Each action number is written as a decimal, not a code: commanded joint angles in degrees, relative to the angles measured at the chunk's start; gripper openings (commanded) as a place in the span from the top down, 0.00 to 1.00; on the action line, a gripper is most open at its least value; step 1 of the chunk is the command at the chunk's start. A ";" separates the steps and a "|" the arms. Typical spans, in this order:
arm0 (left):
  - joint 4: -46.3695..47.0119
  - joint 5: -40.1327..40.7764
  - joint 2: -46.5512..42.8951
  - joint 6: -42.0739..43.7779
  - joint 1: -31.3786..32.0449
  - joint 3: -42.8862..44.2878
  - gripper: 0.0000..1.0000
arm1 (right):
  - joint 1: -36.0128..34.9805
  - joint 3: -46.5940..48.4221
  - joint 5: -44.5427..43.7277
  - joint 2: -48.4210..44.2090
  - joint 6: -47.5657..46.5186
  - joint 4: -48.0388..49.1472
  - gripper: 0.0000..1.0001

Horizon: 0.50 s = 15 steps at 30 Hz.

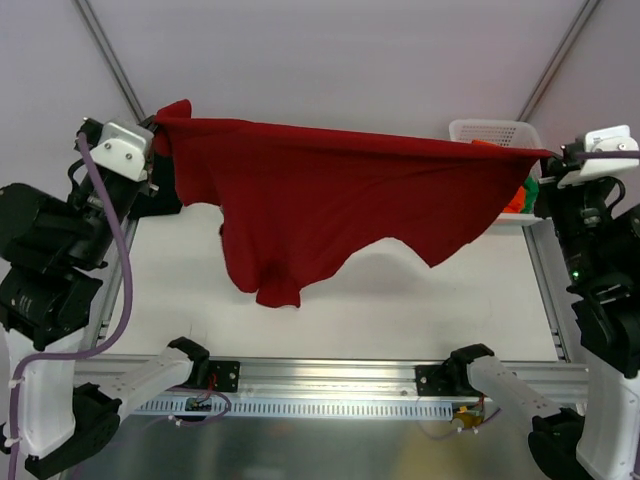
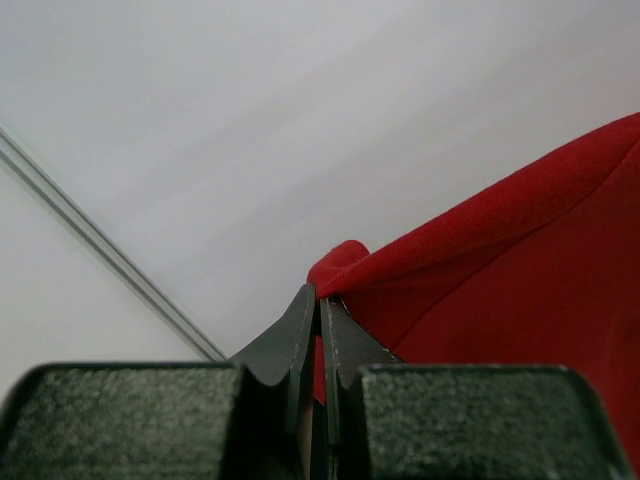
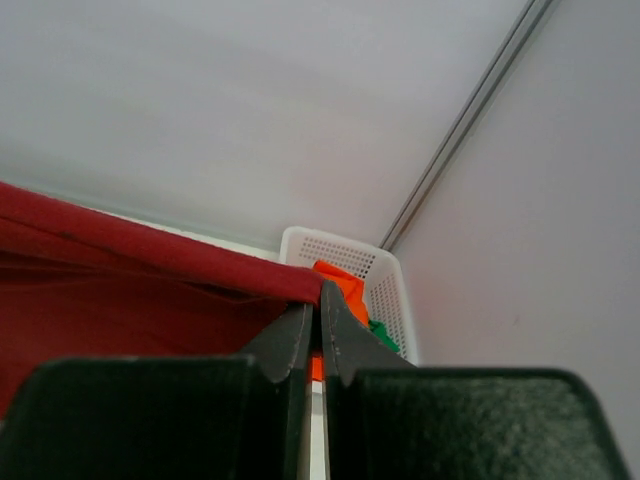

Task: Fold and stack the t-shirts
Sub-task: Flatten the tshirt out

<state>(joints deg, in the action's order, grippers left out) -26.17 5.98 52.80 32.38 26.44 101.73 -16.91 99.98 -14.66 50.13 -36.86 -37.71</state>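
"Black moulded fingers (image 2: pixel 285 345) sit right up against the left wrist lens. How do they stand?"

"Pressed together, with a fold of the dark red cloth t-shirt (image 2: pixel 500 270) pinched at their tips. That is the left gripper (image 2: pixel 320 300), clenched on one corner of the shirt."

"And the right gripper (image 3: pixel 320 292)?"

"Much alike. Its jaws are clamped on the opposite end of the shirt's upper edge, and the cloth runs away to the left in that wrist's own view."

"Where is the shirt when seen from above?"

"It is held up in the air between the two arms, stretched nearly straight from the left gripper at the upper left to the right gripper at the upper right. The top edge is taut. The rest hangs in an uneven drape, with one lobe dropping lowest, left of centre. It hangs over the white table (image 1: pixel 420 300); whether the lowest tip touches the surface I cannot tell."

"Anything else around it?"

"A white plastic lattice basket (image 1: pixel 490 130) stands at the far right corner, behind the shirt's right end. An orange cloth garment (image 3: pixel 345 282) and a green cloth garment (image 3: pixel 385 338) lie bunched in it. At the near edge a ribbed aluminium rail (image 1: pixel 330 378) runs across the table, with the arm bases (image 1: pixel 200 365) bolted to it."
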 commanded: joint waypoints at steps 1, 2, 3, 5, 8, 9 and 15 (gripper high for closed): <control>2.97 3.95 -2.52 0.57 -0.33 3.90 1.00 | 0.38 3.28 -3.19 -1.79 0.65 1.60 1.00; 2.71 4.13 -2.43 0.93 -0.33 4.61 1.00 | 0.30 4.33 -3.27 -1.53 0.74 0.29 1.00; 2.62 4.30 -2.43 1.89 -0.33 6.09 1.00 | 0.38 5.39 -3.27 -1.44 0.74 -0.25 1.00; 2.36 4.83 -1.56 2.77 -0.33 7.60 1.00 | 0.30 8.90 -3.10 -0.91 0.83 -2.17 1.00; 0.95 5.62 1.59 4.09 -0.42 11.02 1.00 | 0.38 13.56 -3.36 1.72 0.57 -4.29 1.00; 0.08 5.88 2.48 4.44 -0.33 12.34 1.00 | 0.38 14.18 -3.54 2.51 0.30 -4.38 1.00; -0.81 5.89 9.51 4.80 -0.42 10.25 1.00 | 0.38 13.05 -5.38 8.84 -1.02 -4.21 1.00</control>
<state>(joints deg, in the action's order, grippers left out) -28.21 5.96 58.41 34.98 26.59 113.16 -17.02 113.75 -13.43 54.48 -36.38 -41.76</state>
